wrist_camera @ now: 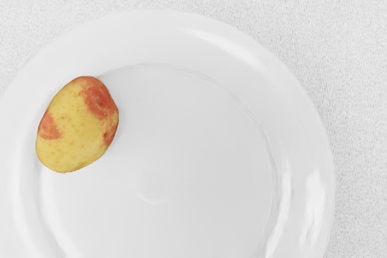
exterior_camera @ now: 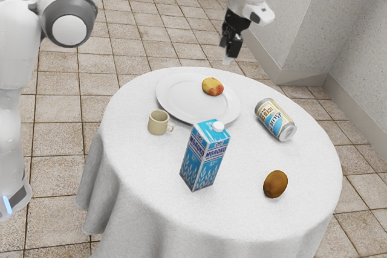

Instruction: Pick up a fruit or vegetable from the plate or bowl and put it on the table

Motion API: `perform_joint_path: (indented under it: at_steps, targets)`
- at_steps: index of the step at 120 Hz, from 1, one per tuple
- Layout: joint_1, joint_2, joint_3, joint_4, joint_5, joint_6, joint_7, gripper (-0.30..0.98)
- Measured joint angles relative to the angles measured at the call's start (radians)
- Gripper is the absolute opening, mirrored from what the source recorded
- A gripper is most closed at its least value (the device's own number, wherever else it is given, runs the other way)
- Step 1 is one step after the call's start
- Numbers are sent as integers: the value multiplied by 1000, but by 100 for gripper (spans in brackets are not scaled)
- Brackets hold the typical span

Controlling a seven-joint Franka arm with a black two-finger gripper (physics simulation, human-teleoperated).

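Claw first: mine hangs high above the plate, raised well apart from it, and whether it stands open or closed I cannot tell. Below me is the yellow-and-red piece of produce (a plump, mottled oval), lying on the white plate, where the flat middle meets the raised rim. That plate rests on the round table, under a white cloth that falls in folds.

Just beside the plate stands a small tan mug, upright, its handle toward the exterior view's right. Near the plate too is the blue-and-white milk carton, upright (white cap on top). Toward the exterior view's right, a drink can lies on its side, its round end facing the exterior camera. Well apart from the plate, a brown oval fruit sits directly on the cloth. Beyond the table spread floor tiles and a speckled wall.
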Motion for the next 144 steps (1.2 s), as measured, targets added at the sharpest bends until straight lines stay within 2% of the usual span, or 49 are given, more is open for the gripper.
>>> perform_joint_path:
  at_steps: [17, 37, 57, 67, 74, 85, 89, 106, 116, 128, 144]
  targets:
    - [2, 44, 2, 2, -6, 33, -5, 69]
    - [-15, 37, -1, 7, -56, 36, -9, 69]
    - [-20, 6, 25, -1, -63, -40, -50, 69]
    - [-21, 3, 77, -8, -47, -97, -79, 68]
    - [-8, -18, 107, -75, -29, -90, -57, 69]
    - [19, -93, 136, -255, -15, 19, 22, 69]
    - [71, -102, 89, -279, -10, 55, 52, 69]
    - [466, -109, -346, -302, 52, 157, 163, 69]
    - [623, -97, -517, -302, 95, 195, 217, 69]
    - [676, -47, -590, -285, 132, 233, 273, 69]
    - [680, 34, -607, -254, 164, 279, 333, 69]
